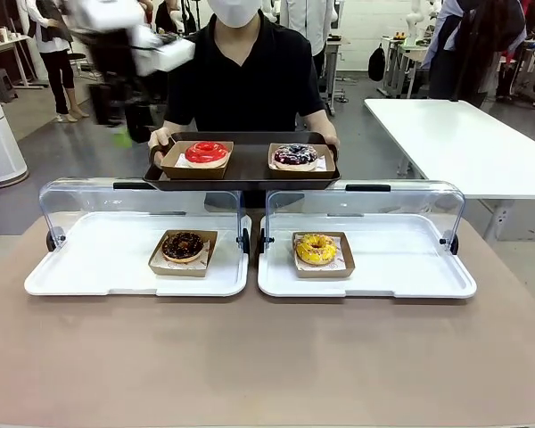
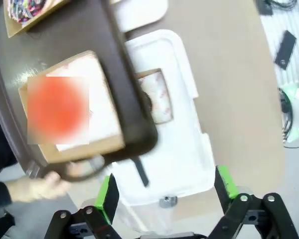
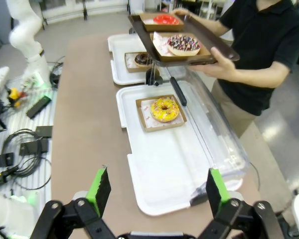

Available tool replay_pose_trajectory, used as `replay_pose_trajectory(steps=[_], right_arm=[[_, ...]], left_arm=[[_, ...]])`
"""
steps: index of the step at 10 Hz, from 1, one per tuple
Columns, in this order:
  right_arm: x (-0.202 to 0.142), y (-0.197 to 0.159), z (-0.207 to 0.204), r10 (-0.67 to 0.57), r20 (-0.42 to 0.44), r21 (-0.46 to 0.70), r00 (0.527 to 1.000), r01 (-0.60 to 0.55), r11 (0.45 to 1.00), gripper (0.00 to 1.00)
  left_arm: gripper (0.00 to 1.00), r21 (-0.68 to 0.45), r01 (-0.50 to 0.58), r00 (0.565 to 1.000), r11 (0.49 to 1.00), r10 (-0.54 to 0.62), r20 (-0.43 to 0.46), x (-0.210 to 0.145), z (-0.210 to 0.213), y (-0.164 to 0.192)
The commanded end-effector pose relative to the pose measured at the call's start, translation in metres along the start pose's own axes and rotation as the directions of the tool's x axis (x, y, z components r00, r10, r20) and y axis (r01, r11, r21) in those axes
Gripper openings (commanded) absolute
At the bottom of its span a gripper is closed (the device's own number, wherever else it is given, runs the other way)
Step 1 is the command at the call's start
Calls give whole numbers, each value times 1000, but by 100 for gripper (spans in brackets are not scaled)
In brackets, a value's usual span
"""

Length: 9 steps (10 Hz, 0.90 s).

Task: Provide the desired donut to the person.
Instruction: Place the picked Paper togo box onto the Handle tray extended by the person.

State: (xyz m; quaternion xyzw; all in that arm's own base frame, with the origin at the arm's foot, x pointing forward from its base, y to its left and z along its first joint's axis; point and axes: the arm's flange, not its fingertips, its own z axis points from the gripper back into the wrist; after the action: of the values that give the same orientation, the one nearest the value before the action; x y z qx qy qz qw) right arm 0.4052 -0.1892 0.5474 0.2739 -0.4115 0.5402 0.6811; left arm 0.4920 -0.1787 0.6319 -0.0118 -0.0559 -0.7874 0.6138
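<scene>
Now red donut (image 2: pixel 57 107) on person's tray (image 2: pixel 134 117), just beyond wide-open, empty left claw (image 2: pixel 167 191).

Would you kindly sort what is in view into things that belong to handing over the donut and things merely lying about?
Belongs to the job:
red donut
sprinkled donut
chocolate donut
yellow donut
dark tray
person
left display case
right display case

Lying about:
cables
white side table

A red-glazed donut (image 1: pixel 206 152) and a sprinkled one (image 1: pixel 295 156) sit on the dark brown tray (image 1: pixel 242 174).
</scene>
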Motion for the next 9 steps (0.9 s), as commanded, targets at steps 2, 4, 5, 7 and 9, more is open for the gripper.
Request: replay_pose_trajectory(steps=[2, 4, 5, 7, 9], right_arm=[[0, 2, 0, 3, -4, 2, 1000, -3, 1000, 100], [0, 2, 0, 3, -4, 2, 1000, -3, 1000, 100], [0, 2, 0, 3, -4, 2, 1000, -3, 1000, 100], [0, 2, 0, 3, -4, 2, 1000, -3, 1000, 100], [0, 2, 0, 3, -4, 2, 1000, -3, 1000, 100]], left_arm=[[100, 61, -16, 994, 998, 9, 113, -94, -3, -105], [100, 53, -84, 987, 995, 76, 145, -133, -27, -137], [100, 64, -102, 982, 993, 90, 167, -145, -37, -146], [100, 84, -143, 976, 986, 127, 178, -164, -54, -146], [100, 72, -196, 971, 978, 184, 153, -171, -66, -140]])
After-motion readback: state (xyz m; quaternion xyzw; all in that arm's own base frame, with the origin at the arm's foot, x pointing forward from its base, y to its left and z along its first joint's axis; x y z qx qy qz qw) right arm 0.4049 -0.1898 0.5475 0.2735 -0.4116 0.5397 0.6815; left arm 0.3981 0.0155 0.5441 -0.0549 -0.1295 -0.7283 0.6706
